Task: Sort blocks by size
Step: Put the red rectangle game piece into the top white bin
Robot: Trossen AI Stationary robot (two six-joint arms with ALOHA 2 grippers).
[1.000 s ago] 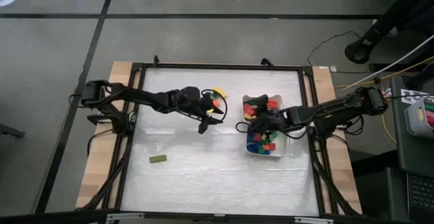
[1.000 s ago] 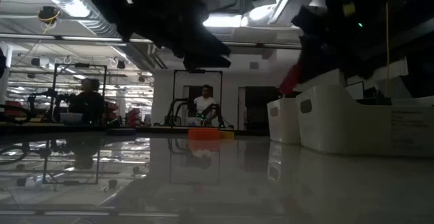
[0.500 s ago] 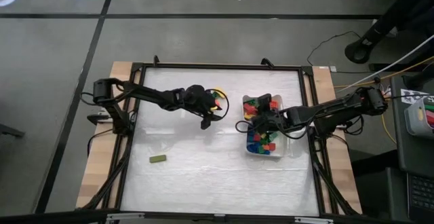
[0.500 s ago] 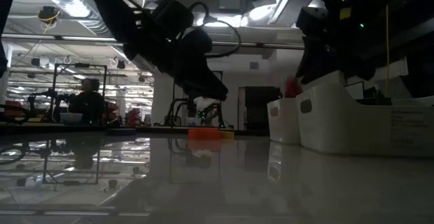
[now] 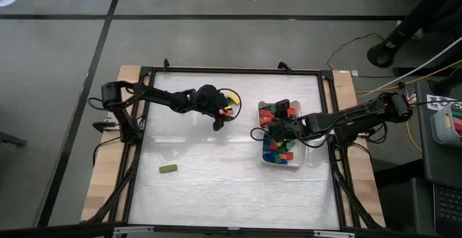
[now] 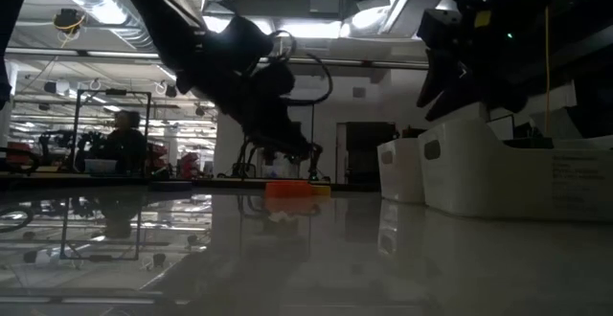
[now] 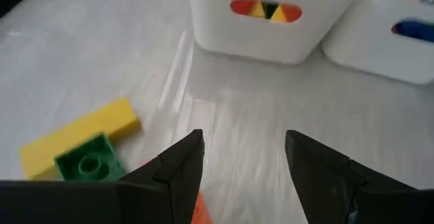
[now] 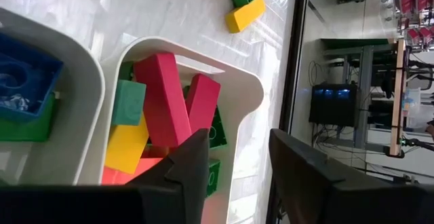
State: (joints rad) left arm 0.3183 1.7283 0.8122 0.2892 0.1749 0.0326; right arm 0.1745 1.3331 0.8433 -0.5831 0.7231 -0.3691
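Two white trays (image 5: 308, 160) taken as landmark, both loaded with mixed blocks (image 5: 278, 151): red bars, green and yellow cubes, some blue. Right gripper (image 5: 273, 126) directly above the trays, fingers spread, clasping nothing; red bars (image 8: 166, 95) lying just beneath in the wrist view. Left gripper (image 5: 219, 122) just beside the trays, on the left arm's side, fingers likewise spread and empty, low over a loose cluster: yellow bar (image 7: 81, 132), green cube (image 7: 88, 163), a sliver of orange. Lone green bar (image 5: 168, 169) well apart from the trays, out past the left gripper.

Probably light, stiff and hard, not fragile by the look. Smooth sides likely slippery, so best pinched across the short width on flat faces, at mid-length for bars.

Table (image 5: 216, 195) white and glossy, mirror-like from low down; likely to let a nudged block slide. Beyond the trays, an open workshop with ceiling lights, racks, and a person (image 6: 123, 139) seated far off.
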